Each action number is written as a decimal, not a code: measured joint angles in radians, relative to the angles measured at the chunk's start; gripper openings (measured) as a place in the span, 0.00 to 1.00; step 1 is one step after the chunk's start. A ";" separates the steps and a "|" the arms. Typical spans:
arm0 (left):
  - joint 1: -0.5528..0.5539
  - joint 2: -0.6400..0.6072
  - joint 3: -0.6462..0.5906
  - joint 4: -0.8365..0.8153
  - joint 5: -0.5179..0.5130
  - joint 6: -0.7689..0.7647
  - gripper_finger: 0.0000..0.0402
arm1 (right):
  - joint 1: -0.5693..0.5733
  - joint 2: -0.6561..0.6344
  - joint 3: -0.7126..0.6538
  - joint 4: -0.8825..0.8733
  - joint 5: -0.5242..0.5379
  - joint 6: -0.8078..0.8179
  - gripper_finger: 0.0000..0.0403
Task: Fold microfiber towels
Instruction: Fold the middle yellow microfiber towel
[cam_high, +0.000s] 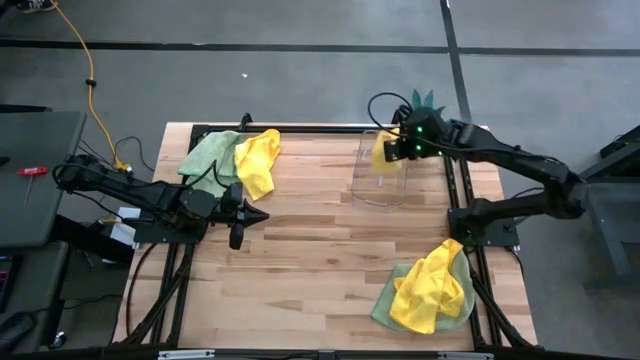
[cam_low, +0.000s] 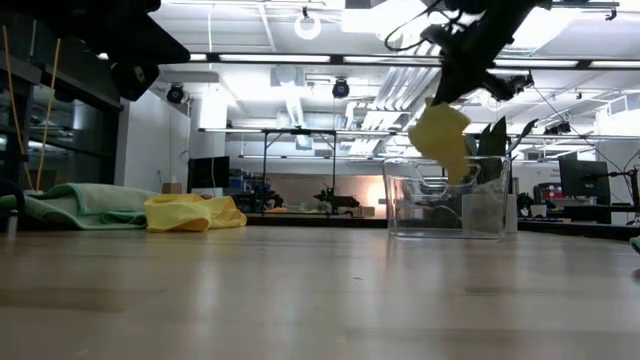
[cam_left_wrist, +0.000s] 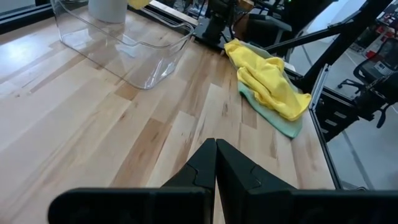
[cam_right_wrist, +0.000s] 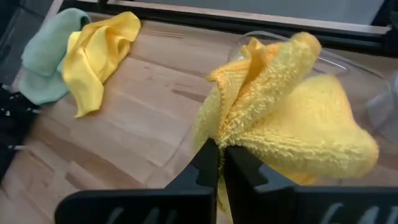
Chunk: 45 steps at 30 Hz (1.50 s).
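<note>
Yellow towel (cam_right_wrist: 292, 118) pinched in right gripper (cam_right_wrist: 217, 152) jaws over clear bin (cam_high: 380, 170) — left gripper (cam_left_wrist: 216, 163) jaws pressed together, empty

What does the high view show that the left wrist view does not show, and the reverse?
Only the high view shows the right gripper shut on a yellow towel above the clear container, and the green and yellow towels at the far left corner. Only the left wrist view shows the left gripper shut and empty, close up. Both show the container, the wooden table and the near-right towel pile.
</note>
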<state>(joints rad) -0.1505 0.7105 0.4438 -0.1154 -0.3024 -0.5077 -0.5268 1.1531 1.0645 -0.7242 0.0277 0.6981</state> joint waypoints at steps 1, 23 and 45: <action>0.000 0.000 0.000 0.000 0.000 -0.004 0.00 | -0.010 0.011 0.000 0.021 -0.022 -0.007 0.00; 0.000 -0.003 -0.001 -0.015 0.048 -0.005 0.00 | 0.519 0.198 0.000 0.481 -0.047 0.198 0.00; -0.001 -0.007 -0.001 -0.085 0.152 -0.012 0.00 | 0.823 0.790 0.001 0.888 0.141 0.591 0.00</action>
<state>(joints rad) -0.1513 0.7036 0.4427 -0.2001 -0.1501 -0.5201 0.2960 1.9427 1.0653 0.1635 0.1689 1.2887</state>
